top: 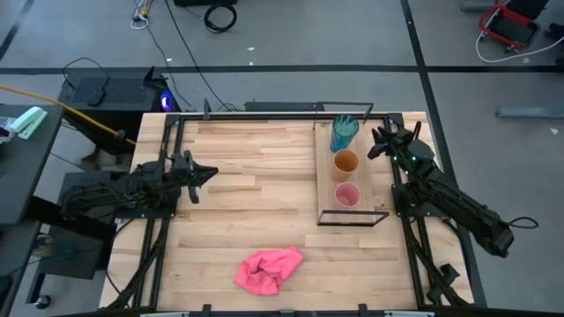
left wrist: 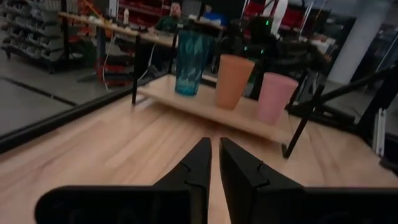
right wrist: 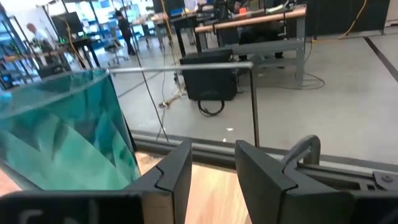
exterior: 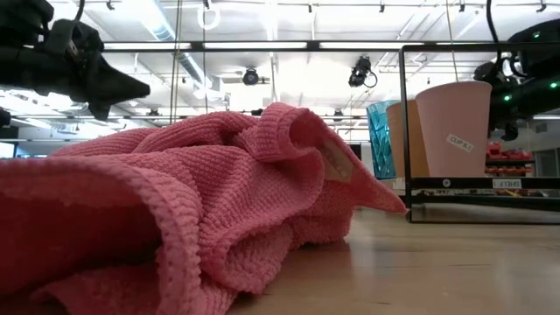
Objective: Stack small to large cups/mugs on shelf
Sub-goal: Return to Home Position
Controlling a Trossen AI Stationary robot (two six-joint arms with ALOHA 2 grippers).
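Pink cloth (exterior: 175,201) nearest; cups (top: 345,163) upright, rowed along the shelf (top: 324,176) lengthwise; left jaws seemingly closed, right jaws parted.

Shelf (top: 374,176): long light wood board, thin black wire frame, lying flat. Three handleless cups upright on shelf, mouths up, in one row along its length, not nested. Small pink cup (top: 347,195) at one end, small sticker on side. Medium orange cup (top: 345,163) mid-shelf. Tall translucent teal cup (top: 343,132) at other end.
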